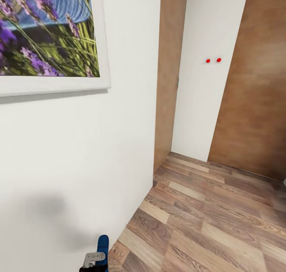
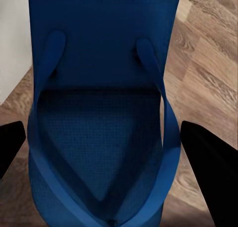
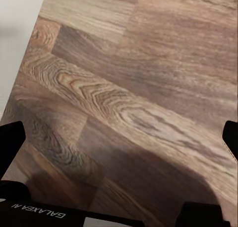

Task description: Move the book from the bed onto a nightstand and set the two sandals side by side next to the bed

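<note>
Head view: white wall [image 1: 79, 153] with framed lavender picture [image 1: 47, 33]; wood-plank floor [image 1: 206, 224]; left gripper [image 1: 94, 261] holds blue sandal [image 1: 103, 244] at the bottom edge.
Left wrist view: textured sandal with thong straps [image 2: 49, 58] clamped between black fingers [image 2: 210, 162].
Right wrist view: right gripper [image 3: 119, 137] spread wide over the planks; inverted "GALAXEA AI" [image 3: 42, 209] lettering.
</note>
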### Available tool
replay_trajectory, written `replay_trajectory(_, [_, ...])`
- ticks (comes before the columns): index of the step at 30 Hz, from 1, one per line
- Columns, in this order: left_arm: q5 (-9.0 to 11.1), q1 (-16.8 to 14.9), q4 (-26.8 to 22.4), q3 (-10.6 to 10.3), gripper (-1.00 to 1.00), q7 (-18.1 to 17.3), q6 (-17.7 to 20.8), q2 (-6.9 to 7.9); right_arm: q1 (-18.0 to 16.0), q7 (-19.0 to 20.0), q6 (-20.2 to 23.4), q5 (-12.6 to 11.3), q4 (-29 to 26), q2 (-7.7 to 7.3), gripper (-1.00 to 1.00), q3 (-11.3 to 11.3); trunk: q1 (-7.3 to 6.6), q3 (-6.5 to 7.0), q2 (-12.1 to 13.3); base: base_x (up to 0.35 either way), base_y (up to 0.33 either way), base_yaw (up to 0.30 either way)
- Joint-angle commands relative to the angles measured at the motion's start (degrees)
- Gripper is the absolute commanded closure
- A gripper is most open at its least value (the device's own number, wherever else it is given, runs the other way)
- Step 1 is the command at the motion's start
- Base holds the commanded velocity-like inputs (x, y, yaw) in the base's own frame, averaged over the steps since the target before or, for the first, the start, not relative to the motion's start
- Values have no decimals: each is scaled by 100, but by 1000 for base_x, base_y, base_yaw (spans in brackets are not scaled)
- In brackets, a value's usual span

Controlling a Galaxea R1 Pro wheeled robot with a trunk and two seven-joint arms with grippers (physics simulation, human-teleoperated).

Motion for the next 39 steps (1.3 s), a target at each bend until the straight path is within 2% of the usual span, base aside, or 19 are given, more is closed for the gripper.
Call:
replay_trajectory(1, [-49,-4,-5,48,100,-39,12,-4,-3,29,59,-50,-2,1,-100,-18,2,-6,-2,181,12,0])
replay_trajectory(21, [-49,0,-5,48,100,-36,12,-4,-3,28,59,-50,-2,1,-100,-18,2,-6,-2,130,2,-15])
replay_trajectory(39, [-49,-2,-5,48,100,-38,12,-4,-3,27,59,-50,-2,1,-100,-18,2,-6,-2,3,0,-273])
